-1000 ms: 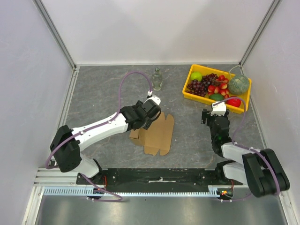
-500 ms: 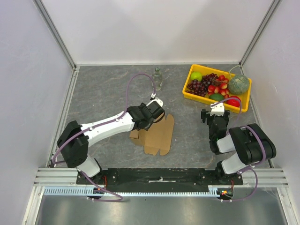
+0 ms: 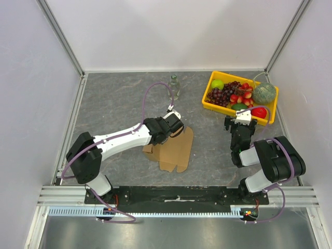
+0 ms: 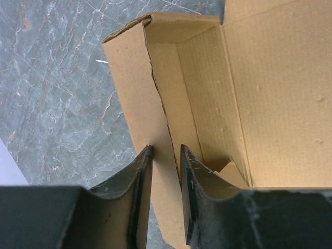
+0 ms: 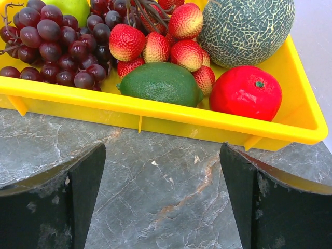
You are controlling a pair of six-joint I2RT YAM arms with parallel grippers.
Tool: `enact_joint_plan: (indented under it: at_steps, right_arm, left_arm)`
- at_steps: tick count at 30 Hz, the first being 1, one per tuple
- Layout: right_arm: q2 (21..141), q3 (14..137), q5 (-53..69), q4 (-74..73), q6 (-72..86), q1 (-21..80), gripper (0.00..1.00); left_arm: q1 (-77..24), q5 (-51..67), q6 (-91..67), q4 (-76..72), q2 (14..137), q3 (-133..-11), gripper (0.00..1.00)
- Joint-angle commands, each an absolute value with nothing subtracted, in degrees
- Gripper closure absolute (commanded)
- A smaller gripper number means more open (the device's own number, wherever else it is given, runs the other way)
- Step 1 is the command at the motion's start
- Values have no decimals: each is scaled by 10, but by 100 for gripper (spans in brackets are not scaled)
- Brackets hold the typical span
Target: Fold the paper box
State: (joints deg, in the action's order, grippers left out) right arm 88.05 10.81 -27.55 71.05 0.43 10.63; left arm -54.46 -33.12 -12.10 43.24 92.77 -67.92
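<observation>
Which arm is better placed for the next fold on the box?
Left. The left gripper has a finger on each side of a raised wall of the paper box. The right gripper stands wide open over the table, facing the yellow fruit tray, away from the box.

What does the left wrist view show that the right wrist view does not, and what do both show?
Only the left wrist: the paper box, one raised wall between the fingers of the left gripper. Only the right wrist: the yellow tray of fruit, beyond the wide-open right gripper. Both: the grey marbled table.
</observation>
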Motion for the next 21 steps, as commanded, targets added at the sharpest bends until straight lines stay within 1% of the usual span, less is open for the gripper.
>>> enact_joint_plan:
  at_steps: [1, 7, 16, 21]
  right_arm:
    - [881, 122, -292, 725, 14, 104, 2]
    - [880, 122, -291, 725, 14, 104, 2]
    - [880, 122, -292, 724, 14, 104, 2]
    - [881, 122, -292, 725, 15, 104, 2]
  left_arm:
    - [-546, -343, -116, 425, 931, -672, 69]
    - [-541, -326, -128, 411, 926, -650, 76]
    - [-493, -182, -170, 295, 879, -570, 80]
    - [-475, -135, -200, 259, 883, -555, 80]
